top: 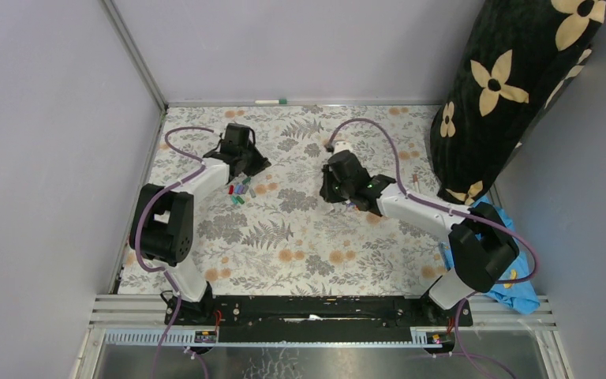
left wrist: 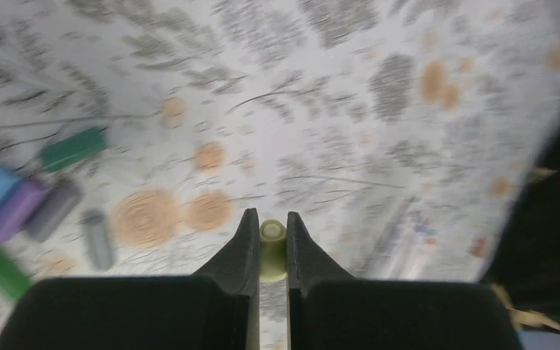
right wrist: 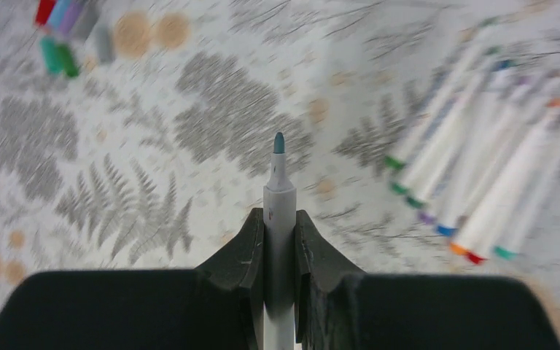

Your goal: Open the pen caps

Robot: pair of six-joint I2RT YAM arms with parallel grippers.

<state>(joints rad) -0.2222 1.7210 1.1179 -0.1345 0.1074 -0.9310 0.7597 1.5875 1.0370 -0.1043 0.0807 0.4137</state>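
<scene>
My left gripper (left wrist: 271, 232) is shut on a yellow-green pen cap (left wrist: 273, 251), held above the cloth. To its left lie several loose pen caps (left wrist: 73, 148) in green, blue, purple and grey; they show as a small cluster (top: 239, 190) in the top view, beside the left gripper (top: 241, 162). My right gripper (right wrist: 279, 222) is shut on a white pen (right wrist: 279, 219) whose teal tip is bare. A row of white pens (right wrist: 474, 157) with coloured ends lies to its right. In the top view the right gripper (top: 339, 185) is near the table's middle.
A floral cloth (top: 300, 237) covers the table. A black cushion with cream flowers (top: 513, 87) stands at the back right. A blue cloth (top: 513, 272) lies by the right arm's base. One pen (top: 271, 101) lies at the back wall.
</scene>
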